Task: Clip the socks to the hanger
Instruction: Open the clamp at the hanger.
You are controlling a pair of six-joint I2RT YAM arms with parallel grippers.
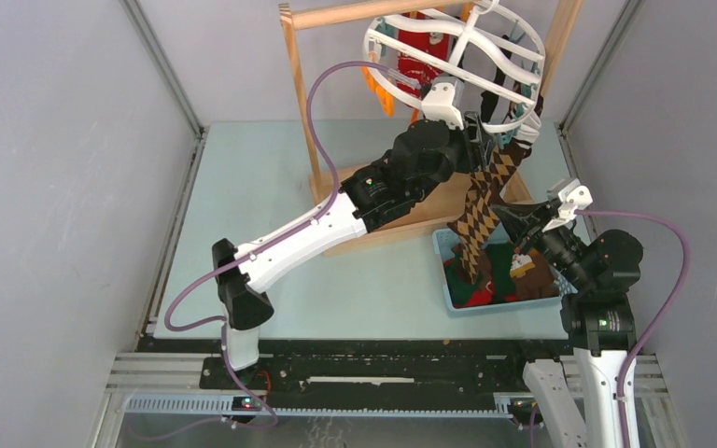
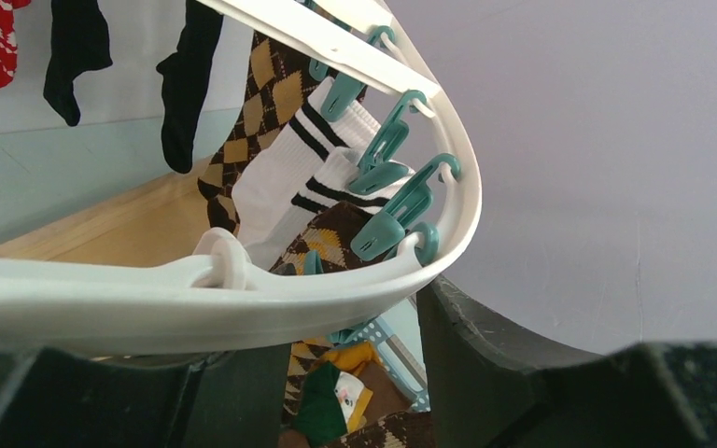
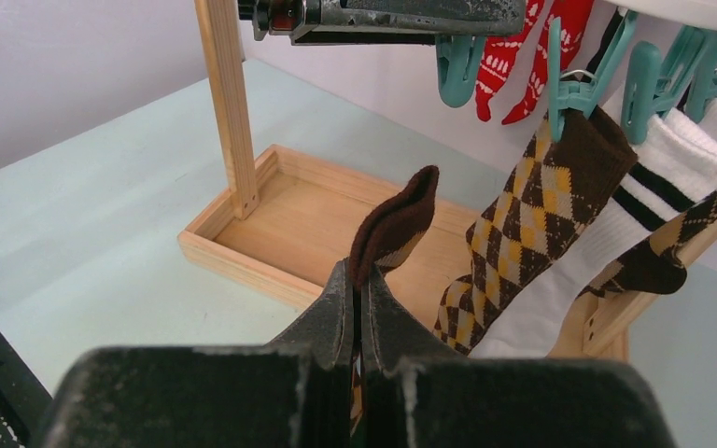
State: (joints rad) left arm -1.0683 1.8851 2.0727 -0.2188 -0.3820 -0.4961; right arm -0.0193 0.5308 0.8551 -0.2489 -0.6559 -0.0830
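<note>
The white oval hanger (image 1: 453,56) hangs from the wooden rack, with teal clips (image 2: 387,140) round its rim. Red (image 1: 425,51), black (image 2: 75,47), white striped (image 2: 280,168) and argyle (image 3: 532,224) socks are clipped to it. My left gripper (image 1: 474,131) is raised to the hanger's near rim (image 2: 243,299). Its jaws (image 2: 355,341) stand part open, just under the rim. My right gripper (image 1: 520,221) is shut on the brown end of an argyle sock (image 3: 394,224). It holds the sock up below the clips, and the rest of the sock (image 1: 474,229) trails down to the basket.
A light blue basket (image 1: 441,245) at the right front holds green, red and brown socks (image 1: 485,280). The wooden rack's post (image 1: 294,75) and tray base (image 3: 289,215) stand behind it. Grey walls enclose the table on both sides.
</note>
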